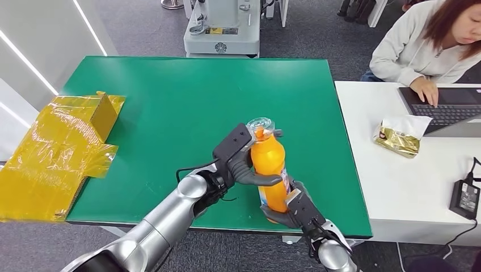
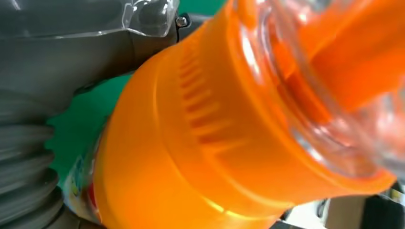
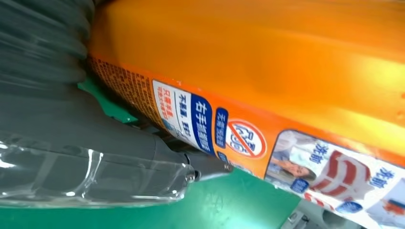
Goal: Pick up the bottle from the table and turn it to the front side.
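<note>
Bottle [image 1: 269, 170], orange with a clear cap over an orange nozzle, held upright just above the green table [image 1: 170, 96] in the lower centre of the head view. Left hand [image 1: 241, 161] wraps its dark fingers round the upper body, just below the shoulder; right hand [image 1: 292, 207] cups the base from lower right. Both hands have their fingers closed on the bottle. Progress, as judged: the pick-up appears done, the bottle being clear of the table; whether the front side now faces forward cannot be settled, so the turn may remain.

Label [image 3: 248, 138], in the right wrist view: an orange panel with dense fine print, blue and white blocks of Chinese characters, a red prohibition circle, and small pictures at lower right. No brand name is legible.

At the head view's right, a person types at a laptop [image 1: 448, 107] on a white table [image 1: 397, 187].
</note>
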